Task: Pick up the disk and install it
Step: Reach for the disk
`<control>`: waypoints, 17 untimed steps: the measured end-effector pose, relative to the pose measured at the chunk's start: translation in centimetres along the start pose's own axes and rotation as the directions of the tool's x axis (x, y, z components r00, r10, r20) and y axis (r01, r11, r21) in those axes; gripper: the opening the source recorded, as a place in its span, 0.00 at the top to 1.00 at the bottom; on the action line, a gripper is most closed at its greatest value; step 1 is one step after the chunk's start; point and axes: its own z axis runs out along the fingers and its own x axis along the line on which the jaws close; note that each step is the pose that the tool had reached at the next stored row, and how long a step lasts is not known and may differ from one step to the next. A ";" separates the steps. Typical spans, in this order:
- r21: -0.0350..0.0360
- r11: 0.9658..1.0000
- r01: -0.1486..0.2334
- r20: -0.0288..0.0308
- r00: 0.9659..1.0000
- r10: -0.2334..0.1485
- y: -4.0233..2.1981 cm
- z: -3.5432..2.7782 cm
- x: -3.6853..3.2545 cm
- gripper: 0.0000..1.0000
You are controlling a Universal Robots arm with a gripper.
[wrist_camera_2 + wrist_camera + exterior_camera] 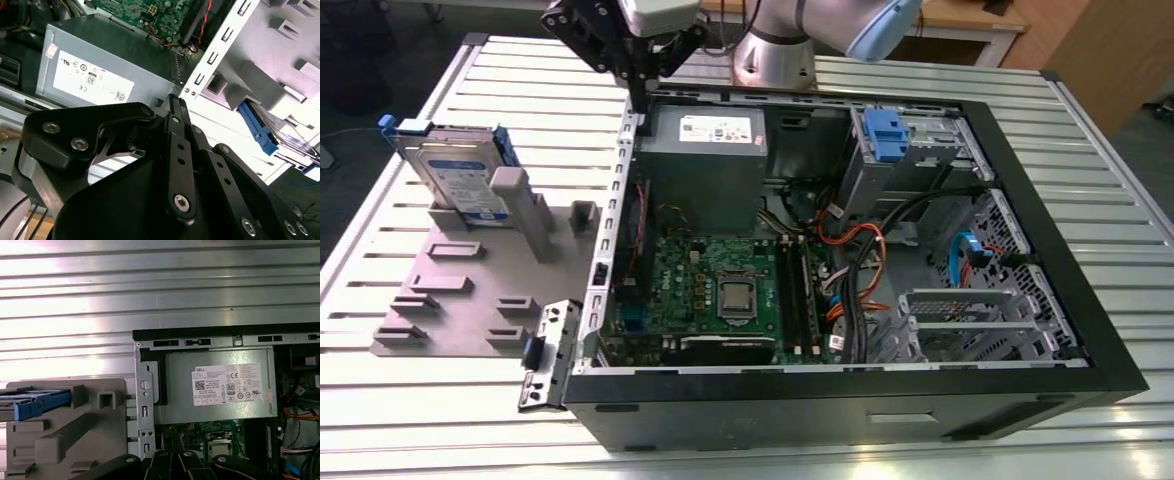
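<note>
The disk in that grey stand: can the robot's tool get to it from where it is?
Probably yes. The disk stands upright outside the computer case, its top uncovered, and the tool hangs above the case edge nearby with nothing between.

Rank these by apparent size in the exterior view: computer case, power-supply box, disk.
Largest: computer case.
Next: power-supply box.
Smallest: disk, though it looks only a little smaller than the box in this view.
</note>
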 end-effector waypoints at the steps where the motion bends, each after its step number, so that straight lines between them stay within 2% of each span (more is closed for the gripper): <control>1: 0.000 1.000 0.000 0.000 1.000 0.000 0.00 0.02 0.17 0.89; 9: 0.000 1.000 0.000 0.000 1.000 0.000 0.03 0.12 1.26 0.89; 17: 0.000 1.000 0.000 0.000 1.000 0.000 0.03 0.12 1.40 0.89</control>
